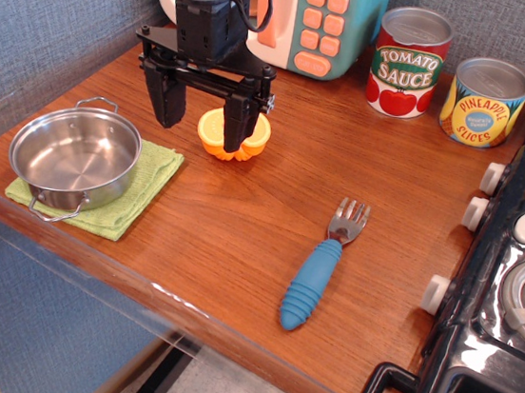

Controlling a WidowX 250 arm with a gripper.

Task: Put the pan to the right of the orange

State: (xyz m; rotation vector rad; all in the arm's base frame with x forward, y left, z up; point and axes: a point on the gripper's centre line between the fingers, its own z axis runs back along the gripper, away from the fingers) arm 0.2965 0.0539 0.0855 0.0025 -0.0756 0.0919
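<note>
a brown wood-grain counter fills most of the view, with a glossy near edge and a blue textured wall behind it on the left and far sides. at the right a black toy stove is cut off by the frame edge; white knobs are set along its left side and grey burners are only partly seen. at the far edge a toy microwave in white, teal and orange is cropped at the top and partly hidden by the black robot arm.

the gripper is seen spread wide, with nothing held; the finger at the left of the view hangs over bare wood and the finger at the right of the view stands in front of the orange, covering the middle of the fruit. whether that finger touches the orange cannot be told.

the pan is set on a green cloth at the near left corner, well left of the orange and apart from it. one wire handle points far, the other near.

two cans are placed at the far right. the red-and-white one is labelled "tomato sauce"; the yellow-and-blue one is labelled "pineapple slices", with smaller print too small to read.

a fork with a ridged blue handle lies near the middle right, tines pointing far.
</note>
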